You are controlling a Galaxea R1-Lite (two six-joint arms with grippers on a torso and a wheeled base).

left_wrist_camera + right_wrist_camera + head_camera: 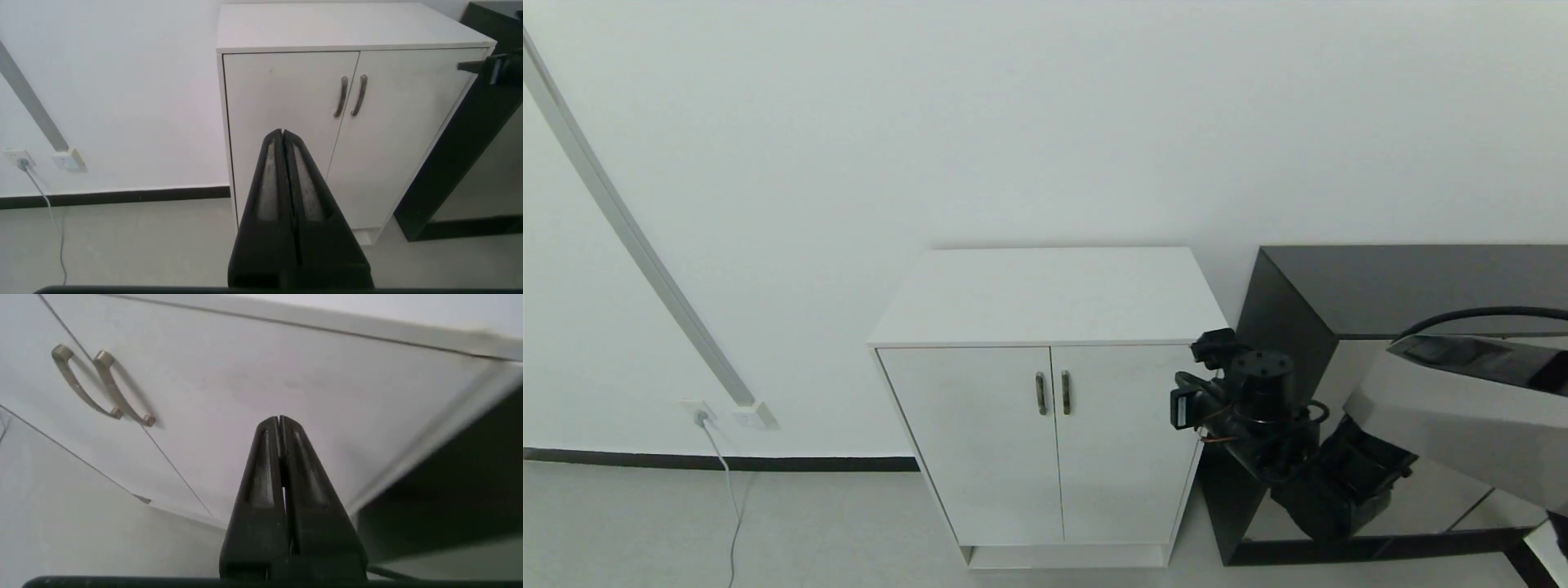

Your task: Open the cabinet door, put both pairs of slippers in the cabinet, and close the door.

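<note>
Facing cabinet [1045, 298]: stood white and upright against the wall [1045, 122], well apart from the left claw [283, 135], close before the right claw [280, 423].
Left claw: pressed together, tips meeting along one thin seam, nothing between them; pointed toward the left door [980, 449] from some way off, above the floor [809, 523].
Right claw: pressed together likewise, pinching nothing; held near the outer edge of the right door [1123, 449], about level with the handles [1041, 393]; could not tell whether touching the door.
Left door: shut flush, straight ahead of the left claw's tips.
Right door: shut flush, just beyond the right claw's tips.
Handles: two slim metal bars, upright, side by side at the seam between the doors; apart from the right claw, on the side of it toward the left claw.
Dark unit [1413, 286]: black with a glossy front, stood just beside the cabinet on the right claw's outer side, behind that claw's arm.
Wall socket [698, 411]: low on the wall, well off on the left claw's outer side, with a grey cable [731, 498] hanging from it to the floor.
Conduit [629, 229]: pale strip, slanted down the wall to a small box [756, 416] just beside the socket, far from both claws.
Floor: pale grey, below both claws, met the wall at a dark skirting strip [727, 462].
</note>
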